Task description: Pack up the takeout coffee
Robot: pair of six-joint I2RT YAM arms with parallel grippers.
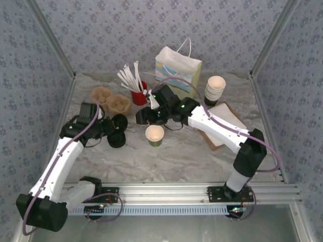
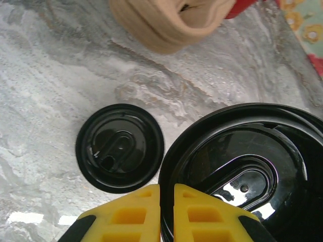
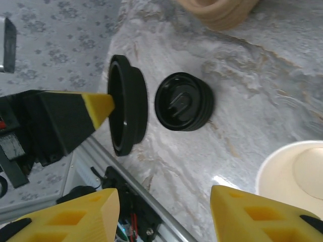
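Progress on packing the coffee is early, as I judge it. The olive-green cup [image 1: 154, 135] stands open, with no lid on it, near the centre of the overhead view. My left gripper [image 2: 166, 197] is pinched narrow on the rim of a black lid [image 2: 242, 166], which it holds up on edge, left of the cup and apart from it. A stack of black lids stands on the surface just beside the held one. My right gripper [image 3: 162, 204] hovers with its fingers partly open, holding nothing, just up-frame of the cup. Left to do, I reckon: cap the cup, then get it into the gift bag [image 1: 176, 65] at upper centre. The table [image 1: 192, 156] is grey-white and marbled. Blue-grey floral walls [image 1: 151, 25] enclose it on three sides.
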